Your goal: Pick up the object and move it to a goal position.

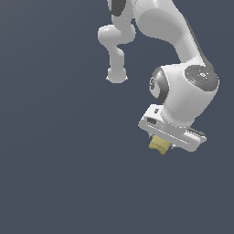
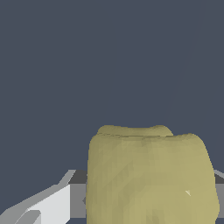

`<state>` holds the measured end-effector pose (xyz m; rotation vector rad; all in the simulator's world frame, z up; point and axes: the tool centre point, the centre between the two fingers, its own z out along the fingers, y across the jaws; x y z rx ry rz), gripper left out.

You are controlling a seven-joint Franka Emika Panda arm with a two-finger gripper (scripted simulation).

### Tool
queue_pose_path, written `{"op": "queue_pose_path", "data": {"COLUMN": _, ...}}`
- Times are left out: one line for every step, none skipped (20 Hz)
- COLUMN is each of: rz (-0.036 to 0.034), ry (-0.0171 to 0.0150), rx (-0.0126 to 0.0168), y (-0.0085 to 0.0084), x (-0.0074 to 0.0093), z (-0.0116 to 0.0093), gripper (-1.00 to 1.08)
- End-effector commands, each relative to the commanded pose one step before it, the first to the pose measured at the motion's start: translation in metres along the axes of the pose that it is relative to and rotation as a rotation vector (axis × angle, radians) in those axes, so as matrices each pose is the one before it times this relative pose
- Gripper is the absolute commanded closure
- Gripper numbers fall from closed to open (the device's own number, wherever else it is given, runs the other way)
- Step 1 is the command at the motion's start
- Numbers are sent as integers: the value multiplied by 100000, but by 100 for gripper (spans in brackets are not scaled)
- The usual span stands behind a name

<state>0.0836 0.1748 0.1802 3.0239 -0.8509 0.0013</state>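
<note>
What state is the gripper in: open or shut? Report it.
Shut on the object: the tan block sits directly under the gripper, and the wrist view shows it beside a finger.

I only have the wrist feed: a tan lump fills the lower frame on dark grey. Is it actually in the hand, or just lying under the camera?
Observer: In the exterior view the tan block sits right under the white hand, partly tucked into it. It looks gripped, though the fingers themselves are hidden there.
Operator: Is any goal marker visible?
Observer: None. The exterior view shows only the arm, the block and plain dark grey background.
Operator: How is the hand oriented?
Observer: Tilted, its end toward the exterior view's right sitting lower, with the block poking out below its underside toward the exterior view's left.
</note>
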Motion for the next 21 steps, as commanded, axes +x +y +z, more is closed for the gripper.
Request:
{"op": "queue_pose_path", "data": {"rz": 112, "ry": -21, "rx": -51, "y": -1618, "x": -246, "z": -786, "gripper": 108}}
{"op": "queue_pose_path", "data": {"rz": 0, "ry": 0, "rx": 0, "y": -580, "x": -84, "z": -273, "gripper": 108}}
{"op": "queue_pose_path", "data": {"rz": 0, "ry": 0, "rx": 0, "y": -529, "x": -74, "z": -248, "gripper": 108}}
{"op": "queue_pose_path", "data": {"rz": 0, "ry": 0, "rx": 0, "y": -482, "x": -65, "z": -225, "gripper": 108}}
{"op": "queue_pose_path", "data": {"rz": 0, "ry": 0, "rx": 0, "y": -437, "x": -56, "z": -204, "gripper": 108}}
{"op": "queue_pose_path", "data": {"rz": -32, "ry": -48, "rx": 38, "y": -404, "x": -56, "z": -181, "gripper": 108}}
{"op": "queue_pose_path", "data": {"rz": 0, "ry": 0, "rx": 0, "y": -359, "x": -42, "z": -166, "gripper": 108}}
{"op": "queue_pose_path", "data": {"rz": 0, "ry": 0, "rx": 0, "y": -324, "x": -36, "z": -149, "gripper": 108}}
{"op": "queue_pose_path", "data": {"rz": 0, "ry": 0, "rx": 0, "y": -292, "x": -31, "z": -134, "gripper": 108}}
{"op": "queue_pose_path", "data": {"rz": 0, "ry": 0, "rx": 0, "y": -261, "x": -26, "z": -120, "gripper": 108}}
{"op": "queue_pose_path", "data": {"rz": 0, "ry": 0, "rx": 0, "y": -231, "x": -22, "z": -106, "gripper": 108}}
{"op": "queue_pose_path", "data": {"rz": 0, "ry": 0, "rx": 0, "y": -203, "x": -17, "z": -92, "gripper": 108}}
{"op": "queue_pose_path", "data": {"rz": 0, "ry": 0, "rx": 0, "y": -176, "x": -13, "z": -80, "gripper": 108}}
{"op": "queue_pose_path", "data": {"rz": 0, "ry": 0, "rx": 0, "y": -151, "x": -9, "z": -68, "gripper": 108}}
{"op": "queue_pose_path", "data": {"rz": 0, "ry": 0, "rx": 0, "y": -126, "x": -5, "z": -56, "gripper": 108}}
{"op": "queue_pose_path", "data": {"rz": 0, "ry": 0, "rx": 0, "y": -103, "x": -2, "z": -45, "gripper": 108}}
{"op": "queue_pose_path", "data": {"rz": 0, "ry": 0, "rx": 0, "y": -82, "x": 0, "z": -35, "gripper": 108}}
{"op": "queue_pose_path", "data": {"rz": 0, "ry": 0, "rx": 0, "y": -61, "x": 2, "z": -26, "gripper": 108}}
{"op": "queue_pose_path", "data": {"rz": 0, "ry": 0, "rx": 0, "y": -42, "x": 2, "z": -18, "gripper": 108}}
{"op": "queue_pose_path", "data": {"rz": 0, "ry": 0, "rx": 0, "y": -24, "x": 2, "z": -10, "gripper": 108}}
{"op": "queue_pose_path", "data": {"rz": 0, "ry": 0, "rx": 0, "y": -8, "x": 1, "z": -3, "gripper": 108}}
